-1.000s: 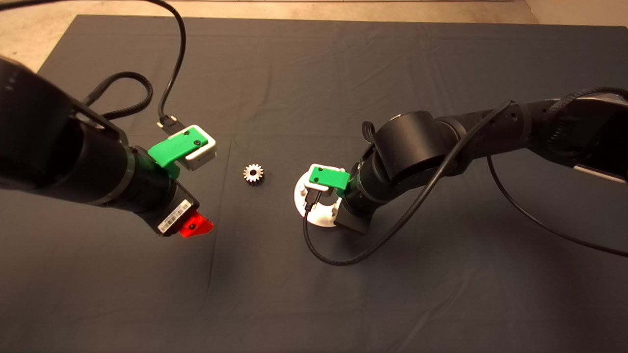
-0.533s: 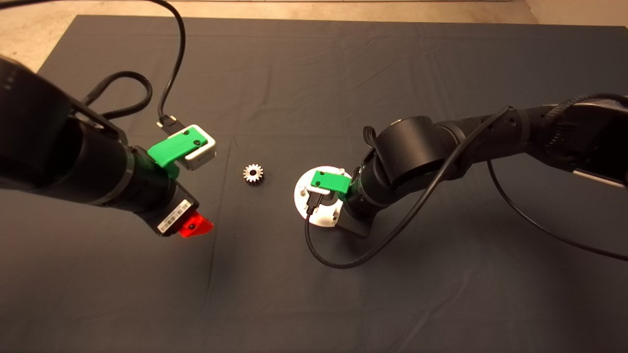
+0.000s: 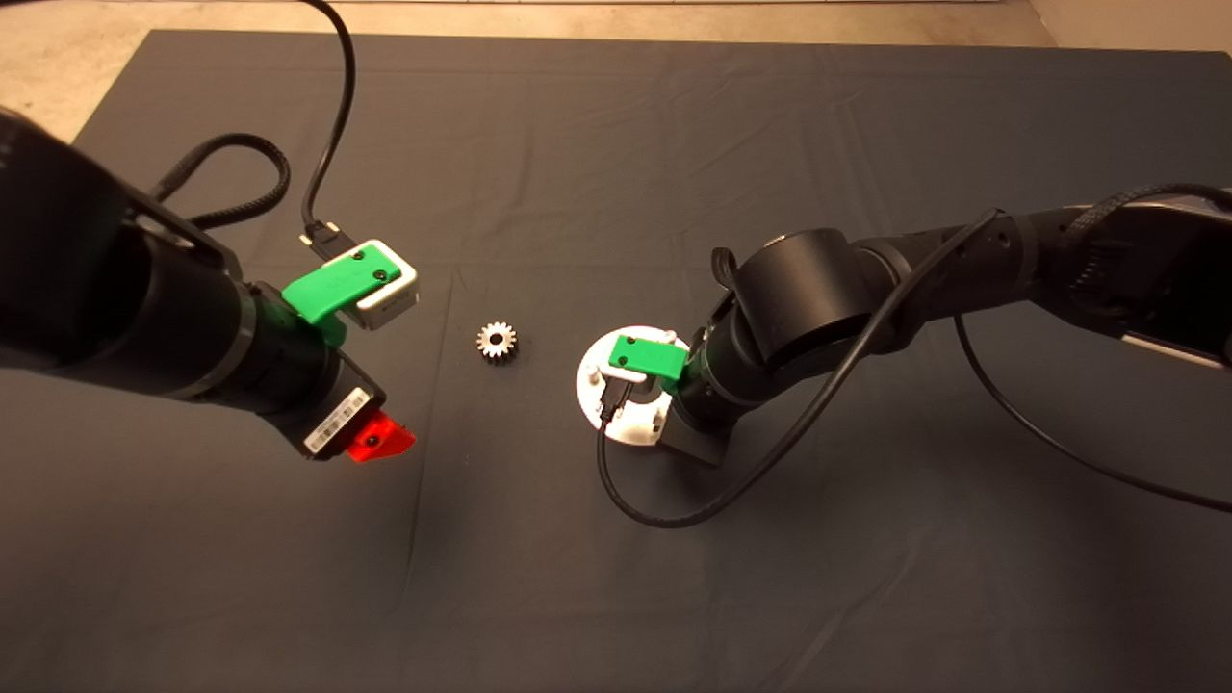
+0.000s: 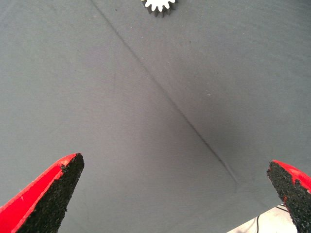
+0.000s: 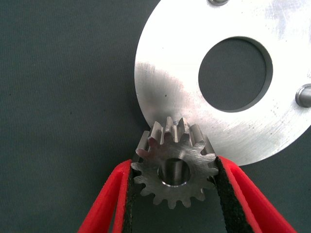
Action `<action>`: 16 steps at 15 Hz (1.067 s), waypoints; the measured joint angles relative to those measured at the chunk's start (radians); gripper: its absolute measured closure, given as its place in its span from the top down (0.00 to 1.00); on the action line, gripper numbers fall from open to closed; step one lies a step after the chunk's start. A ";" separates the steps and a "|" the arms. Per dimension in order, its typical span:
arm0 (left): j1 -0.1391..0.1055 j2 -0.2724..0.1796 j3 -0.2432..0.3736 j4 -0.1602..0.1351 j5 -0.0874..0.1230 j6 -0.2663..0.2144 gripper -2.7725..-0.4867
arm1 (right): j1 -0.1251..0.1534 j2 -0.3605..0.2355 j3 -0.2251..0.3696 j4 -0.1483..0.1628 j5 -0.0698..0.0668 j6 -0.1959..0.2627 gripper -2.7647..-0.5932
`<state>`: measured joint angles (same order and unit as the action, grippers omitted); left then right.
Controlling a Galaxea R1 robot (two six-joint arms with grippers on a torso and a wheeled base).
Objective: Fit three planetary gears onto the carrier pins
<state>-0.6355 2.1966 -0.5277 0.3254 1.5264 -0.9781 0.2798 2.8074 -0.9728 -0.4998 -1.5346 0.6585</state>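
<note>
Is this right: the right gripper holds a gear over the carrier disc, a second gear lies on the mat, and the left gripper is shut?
Not quite. The left gripper is open: the left wrist view shows its fingers far apart over bare mat. The rest stands: the right gripper holds a gear at the carrier disc, and a second gear lies on the mat.

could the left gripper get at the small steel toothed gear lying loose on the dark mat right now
Probably yes. The left gripper hovers open over bare dark mat, and the small steel toothed gear lies flat with nothing between them. The right gripper is busy at the round silver disc, off to the side.
</note>
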 joint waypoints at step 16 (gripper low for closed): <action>-0.006 -0.014 0.007 0.000 0.000 0.000 1.00 | 0.000 0.007 -0.030 -0.035 0.012 -0.001 0.19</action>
<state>-0.6411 2.1826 -0.5204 0.3251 1.5268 -0.9785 0.2798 2.8147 -1.0026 -0.5349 -1.5226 0.6577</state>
